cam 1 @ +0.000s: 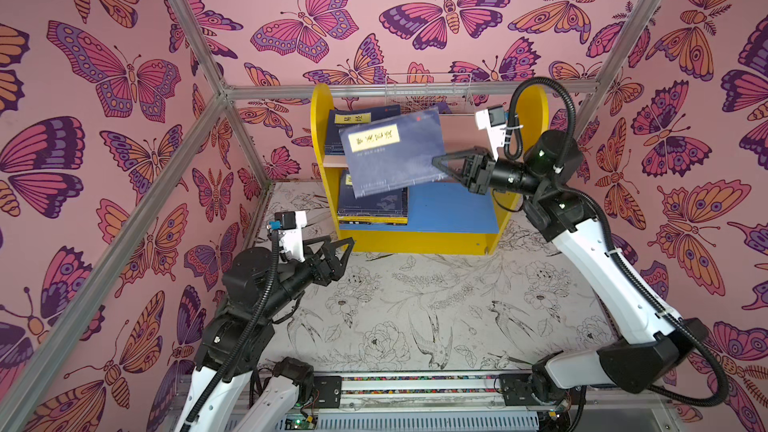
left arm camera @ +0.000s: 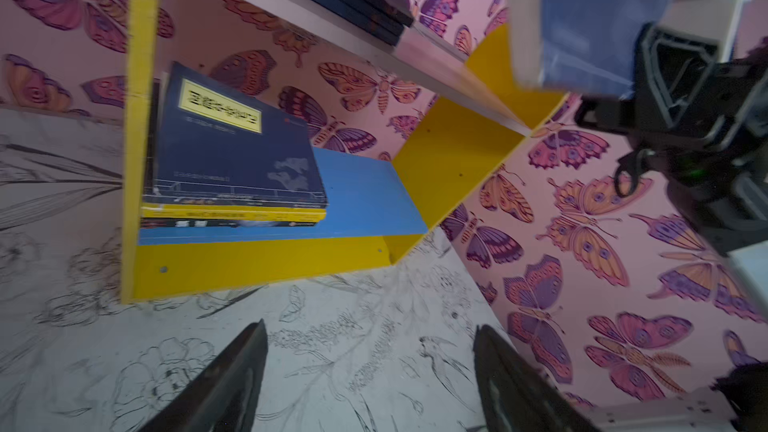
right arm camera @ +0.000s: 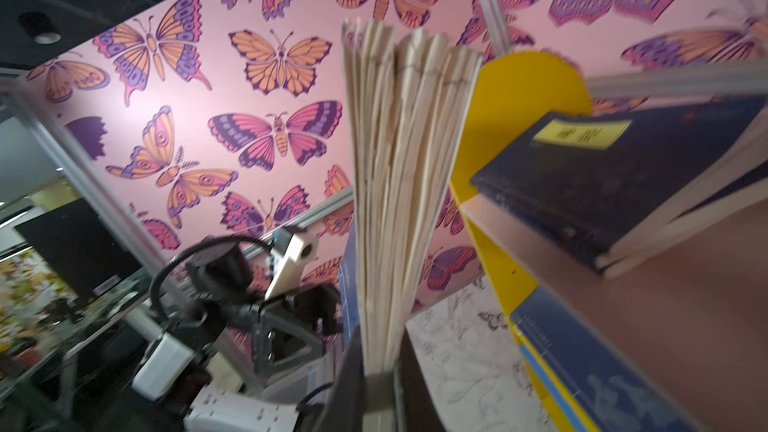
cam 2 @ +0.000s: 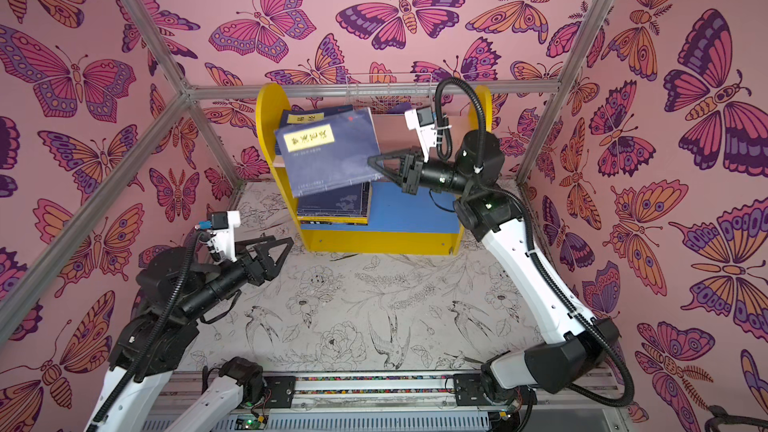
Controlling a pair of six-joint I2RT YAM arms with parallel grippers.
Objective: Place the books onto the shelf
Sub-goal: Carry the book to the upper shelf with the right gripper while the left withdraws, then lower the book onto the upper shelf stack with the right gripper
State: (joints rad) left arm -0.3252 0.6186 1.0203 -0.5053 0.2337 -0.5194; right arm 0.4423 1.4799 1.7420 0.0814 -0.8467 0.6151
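Navy book (cam 1: 392,155) – cover up, long axis tilted | right fingers (cam 1: 446,160) clamped on it | left fingers (cam 1: 347,245) apart

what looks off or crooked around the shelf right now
The navy book held by the right gripper hangs tilted in front of the shelf, pinched at one corner, its pages fanning open. The stacked books lie flat.

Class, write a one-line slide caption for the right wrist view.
Right gripper clamps a navy book, pages fanned, beside the yellow shelf.
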